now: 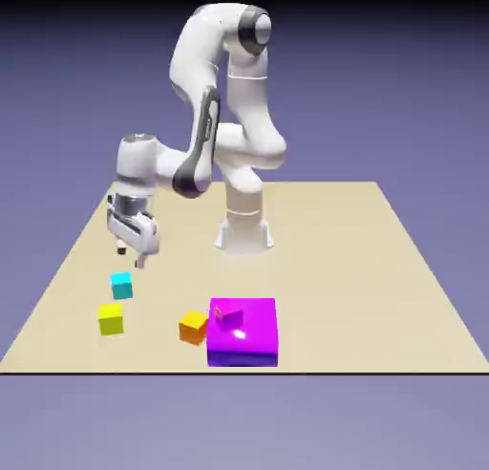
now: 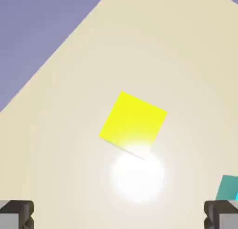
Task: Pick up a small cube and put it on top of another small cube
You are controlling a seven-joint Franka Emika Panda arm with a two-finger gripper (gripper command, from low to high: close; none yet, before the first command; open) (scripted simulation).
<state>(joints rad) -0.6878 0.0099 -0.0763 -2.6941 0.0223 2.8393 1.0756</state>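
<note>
The small cyan cube [image 1: 121, 286] sits on the tan table toward the exterior view's left. My gripper [image 1: 132, 257] hangs above and just behind it, apart from it, pointing down. In the hand view the fingertips [image 2: 16, 214] stand wide apart at the bottom corners with only bare table between them, so the gripper [image 2: 119, 217] is open and empty. Only a corner of the cyan cube [image 2: 228, 188] shows there, just above the right fingertip. A small yellow cube [image 1: 111, 318] lies just in front of the cyan one and fills the middle of the hand view [image 2: 133, 122].
A small orange cube [image 1: 194, 327] sits beside a large magenta block [image 1: 244, 336], which bears a small pinkish shape [image 1: 227, 314] on top. The table's front edge [image 1: 239, 371] runs close in front of them. The robot's base [image 1: 244, 231] stands at the back middle.
</note>
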